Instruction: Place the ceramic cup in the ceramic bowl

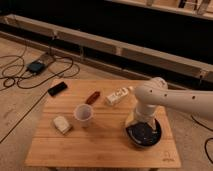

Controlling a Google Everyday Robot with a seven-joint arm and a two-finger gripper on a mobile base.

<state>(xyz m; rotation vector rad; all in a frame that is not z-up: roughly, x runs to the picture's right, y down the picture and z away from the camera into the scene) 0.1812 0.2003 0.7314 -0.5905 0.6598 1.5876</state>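
The ceramic cup [83, 114], a small pale tumbler, stands upright on the wooden table [100, 150], left of centre. The ceramic bowl [144, 135], dark and wide, sits at the table's right front. My white arm [172, 99] reaches in from the right and bends down over the bowl. The gripper [137, 120] hangs above the bowl, well to the right of the cup and apart from it. Nothing shows in the gripper.
A flat whitish block [62, 124] lies left of the cup. A black flat object [57, 89], a reddish-brown item [92, 98] and a white packet [116, 96] lie along the table's back. Cables and a small device [36, 66] are on the floor at left.
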